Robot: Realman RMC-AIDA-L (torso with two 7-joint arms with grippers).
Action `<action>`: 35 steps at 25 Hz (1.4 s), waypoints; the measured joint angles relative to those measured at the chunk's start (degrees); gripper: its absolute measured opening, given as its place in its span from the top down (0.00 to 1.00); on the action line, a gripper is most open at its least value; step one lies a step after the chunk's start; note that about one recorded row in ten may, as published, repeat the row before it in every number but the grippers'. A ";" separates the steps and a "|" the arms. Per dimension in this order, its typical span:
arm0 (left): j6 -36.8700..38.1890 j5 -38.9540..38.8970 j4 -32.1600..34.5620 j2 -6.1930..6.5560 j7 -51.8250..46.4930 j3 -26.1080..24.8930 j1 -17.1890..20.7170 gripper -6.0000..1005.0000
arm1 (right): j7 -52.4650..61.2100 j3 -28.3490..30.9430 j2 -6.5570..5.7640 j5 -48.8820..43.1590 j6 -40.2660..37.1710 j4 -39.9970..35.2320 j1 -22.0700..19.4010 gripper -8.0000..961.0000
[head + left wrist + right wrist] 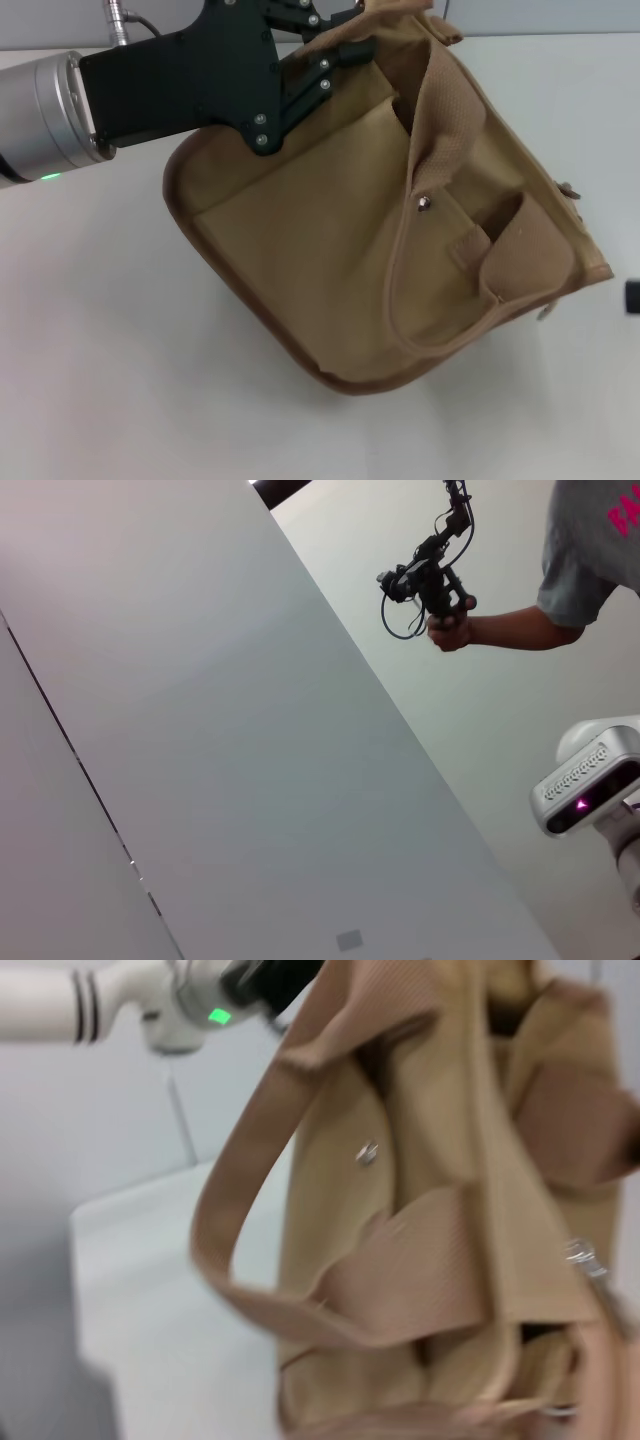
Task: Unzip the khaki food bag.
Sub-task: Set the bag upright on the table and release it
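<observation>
Khaki food bag point(330, 250): matt tan canvas, woven and slightly rough; ribbed webbing handles point(240, 1210); smoother, darker brown piping at the rim point(300, 360). Shiny metal snap point(423, 202) near centre, small silver metal fitting point(570, 190) at the bag's 3 o'clock edge. Left gripper point(330, 60), at the bag's 11 o'clock corner: matt black plates, bright screw heads; wrist point(45, 115) is brushed silver metal. Table point(110, 350): smooth matt white.

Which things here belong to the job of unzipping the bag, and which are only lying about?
Belonging to the job:
- khaki food bag
- left gripper, at the bag's far top edge
- right gripper, at the head view's right edge

Only around:
- white table
</observation>
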 joint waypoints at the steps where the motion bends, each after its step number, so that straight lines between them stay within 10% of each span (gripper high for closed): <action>1: 0.05 0.00 0.00 0.00 0.00 -0.04 0.00 0.89 | 0.14 1.96 -0.10 0.03 0.53 0.48 0.26 0.93; 20: 1.69 -2.43 0.40 0.28 -0.17 -0.45 1.22 0.89 | -13.33 6.45 0.25 0.56 17.58 7.25 1.46 0.58; 25: 1.85 -2.44 0.45 0.26 -0.18 -0.49 1.18 0.89 | -14.21 3.11 0.11 0.62 18.86 11.28 4.19 0.38; 35: 2.12 -2.45 0.53 0.33 -0.13 -0.44 1.29 0.89 | -13.71 -8.75 -0.56 0.08 26.79 18.59 10.42 0.38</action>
